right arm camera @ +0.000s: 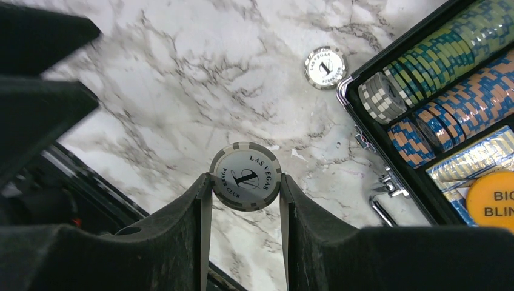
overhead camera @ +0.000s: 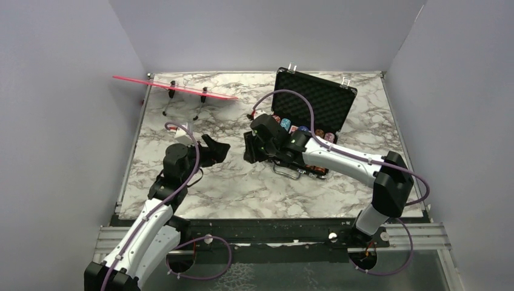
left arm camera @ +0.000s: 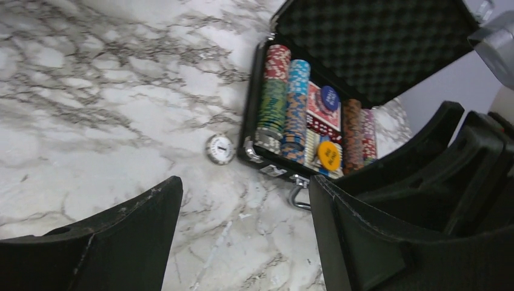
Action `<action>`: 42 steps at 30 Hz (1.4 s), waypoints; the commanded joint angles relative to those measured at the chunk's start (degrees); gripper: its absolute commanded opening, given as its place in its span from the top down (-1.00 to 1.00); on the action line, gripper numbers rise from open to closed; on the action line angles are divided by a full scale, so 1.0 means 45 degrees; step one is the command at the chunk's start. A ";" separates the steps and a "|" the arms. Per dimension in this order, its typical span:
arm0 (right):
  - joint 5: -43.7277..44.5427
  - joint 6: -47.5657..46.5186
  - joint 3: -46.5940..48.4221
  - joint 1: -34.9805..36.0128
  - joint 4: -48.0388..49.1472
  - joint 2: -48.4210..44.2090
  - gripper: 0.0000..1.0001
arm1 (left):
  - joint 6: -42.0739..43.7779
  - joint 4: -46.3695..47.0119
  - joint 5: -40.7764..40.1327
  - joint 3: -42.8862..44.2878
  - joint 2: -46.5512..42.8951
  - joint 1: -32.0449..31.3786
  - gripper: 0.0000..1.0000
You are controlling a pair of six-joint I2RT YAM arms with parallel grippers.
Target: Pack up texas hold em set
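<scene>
Right gripper (right arm camera: 245, 182) jaws clamped on chip (right arm camera: 245, 174), held edge-on above tabletop (overhead camera: 242, 194), just left of open case (left arm camera: 376, 42). Left gripper (left arm camera: 242, 188) jaws apart, moving. Imo: hand it over to left gripper. Loose chip (right arm camera: 325, 68) waits beside case.

In the top view the right arm (overhead camera: 339, 159) lies across the near half of the briefcase (overhead camera: 315, 97) by the bench's far edge. Only the far ends of the chip rows (overhead camera: 303, 129) and some near-end orange chips show there, and the chip (right arm camera: 245, 176) between the right gripper (right arm camera: 245, 182) fingers is out of sight. The right wrist view cuts the case at its right edge — the orange button (right arm camera: 492, 200) reads only "BIG BLIN". In the left wrist view the right gripper covers the case's near-right corner, and the lid (left arm camera: 376, 42) runs off the top edge.
</scene>
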 commanded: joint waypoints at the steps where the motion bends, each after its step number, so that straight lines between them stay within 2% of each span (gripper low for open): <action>1: 0.1093 0.2689 0.0209 -0.0280 0.1264 -0.0905 0.45 | -0.0875 0.2857 0.2370 -0.0398 0.0341 -0.0038 -0.53; 4: 0.1032 0.3869 0.0330 -0.0523 0.1475 -0.1115 0.45 | -0.1177 0.3738 0.2420 -0.0668 0.0677 -0.0456 -0.45; 13: 0.0647 0.6268 -0.0059 -0.0997 0.2191 -0.1702 0.42 | -0.1067 0.5051 0.0412 -0.0799 0.1202 -0.2674 -0.26; 21: -0.0106 0.7495 -0.0797 -0.1205 0.2867 -0.2089 0.42 | -0.2202 0.6730 -0.0682 -0.1158 0.1454 -0.2994 -0.19; 29: -0.0924 0.8165 -0.1110 -0.1226 0.3415 -0.1932 0.42 | -0.2516 0.7569 -0.0642 -0.0731 0.2346 -0.3142 -0.12; 38: -0.1489 0.8562 -0.1240 -0.1265 0.3499 -0.1818 0.41 | -0.2576 0.7686 -0.1307 -0.0418 0.2631 -0.3271 0.52; 40: -0.1592 0.8577 -0.1272 -0.1283 0.3446 -0.1788 0.41 | -0.2286 0.7682 -0.1494 -0.0355 0.2632 -0.3281 0.72; 42: -0.1654 0.8414 -0.1338 -0.1345 0.3432 -0.1783 0.31 | -0.1854 0.7671 -0.1568 -0.0283 0.2637 -0.3276 0.99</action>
